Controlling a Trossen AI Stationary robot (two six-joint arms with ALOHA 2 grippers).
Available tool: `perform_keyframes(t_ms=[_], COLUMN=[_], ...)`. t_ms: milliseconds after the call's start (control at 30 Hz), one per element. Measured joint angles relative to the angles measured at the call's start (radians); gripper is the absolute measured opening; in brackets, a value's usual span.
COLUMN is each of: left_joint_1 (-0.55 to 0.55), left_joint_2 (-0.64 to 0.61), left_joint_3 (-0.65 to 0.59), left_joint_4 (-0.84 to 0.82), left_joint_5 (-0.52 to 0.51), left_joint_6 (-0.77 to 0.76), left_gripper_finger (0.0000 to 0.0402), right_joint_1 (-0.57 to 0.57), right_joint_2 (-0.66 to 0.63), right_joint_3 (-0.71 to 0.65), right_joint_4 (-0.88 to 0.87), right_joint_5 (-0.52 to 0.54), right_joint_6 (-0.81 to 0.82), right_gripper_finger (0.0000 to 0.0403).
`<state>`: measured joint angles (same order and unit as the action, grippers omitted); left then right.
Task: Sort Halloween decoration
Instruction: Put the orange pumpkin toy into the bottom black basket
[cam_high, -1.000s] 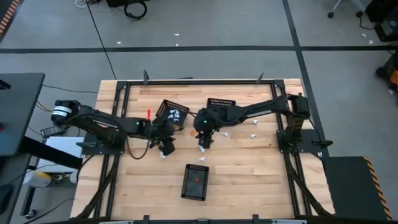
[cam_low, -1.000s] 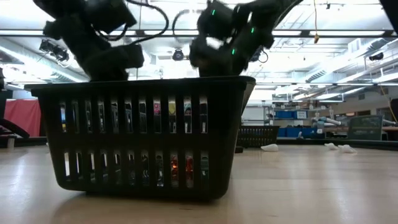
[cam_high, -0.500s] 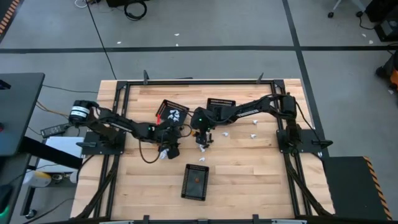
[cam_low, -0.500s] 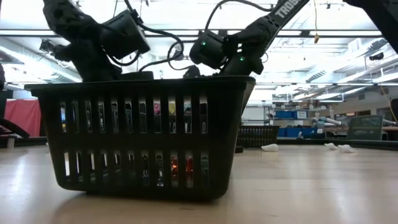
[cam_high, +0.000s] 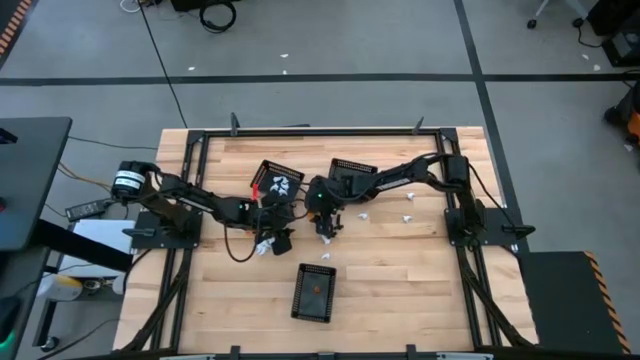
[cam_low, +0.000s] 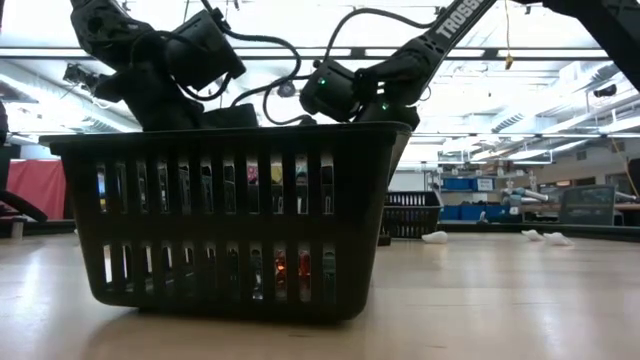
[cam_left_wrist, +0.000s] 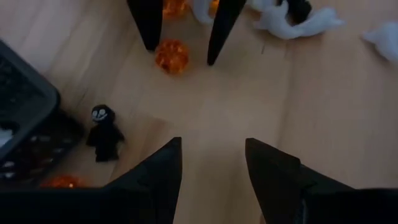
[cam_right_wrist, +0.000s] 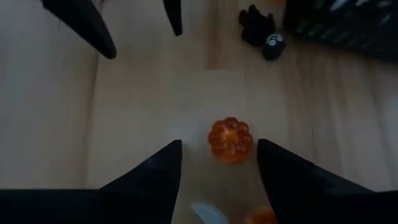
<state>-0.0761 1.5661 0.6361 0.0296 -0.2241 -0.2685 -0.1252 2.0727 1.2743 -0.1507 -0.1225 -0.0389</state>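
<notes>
A small orange pumpkin trinket (cam_right_wrist: 231, 139) lies on the wooden table between the fingertips of my open right gripper (cam_right_wrist: 217, 144), which slants down at mid-table (cam_high: 326, 226). No touch shows. My left gripper (cam_left_wrist: 211, 162) faces it from the table's left (cam_high: 277, 238), open over bare wood. A black figure trinket (cam_left_wrist: 104, 132) lies beside a basket's corner. White ghost trinkets (cam_left_wrist: 292, 18) and more orange pieces lie behind the right gripper's fingers (cam_left_wrist: 149, 25).
Three black mesh baskets stand on the table: one with white pieces (cam_high: 277, 181), one at the far middle (cam_high: 354, 172), one near the front holding an orange piece (cam_high: 314, 292). Loose white trinkets (cam_high: 408, 218) lie toward the right. In the low view the front basket (cam_low: 235, 220) hides both grippers' fingers.
Both grippers have sunk toward the table at its middle. The left one has also shifted a little toward the table's right and near edge. The right one has come down around the orange pumpkin. The trinkets have kept their places.
</notes>
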Motion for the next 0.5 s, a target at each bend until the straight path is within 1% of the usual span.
perform_keyframes(t_ms=[200,333,500], left_joint_1=[0.000,0.000,0.000], left_joint_2=[-0.003,-0.003,-0.004], left_joint_3=[0.000,0.000,0.000], left_joint_4=[0.024,0.026,0.027], left_joint_5=[0.000,0.000,0.000], left_joint_6=[0.000,-0.003,0.013], left_gripper_finger=[0.0185,0.0185,0.0185], right_joint_1=[0.022,0.032,0.038], right_joint_2=[-0.021,-0.026,-0.053], right_joint_3=[-0.003,-0.003,0.002], right_joint_4=[-0.036,-0.047,-0.073], right_joint_5=[-0.010,-0.034,-0.033], right_joint_6=[-0.043,-0.051,-0.044], right_gripper_finger=[0.0197,0.0195,0.0194])
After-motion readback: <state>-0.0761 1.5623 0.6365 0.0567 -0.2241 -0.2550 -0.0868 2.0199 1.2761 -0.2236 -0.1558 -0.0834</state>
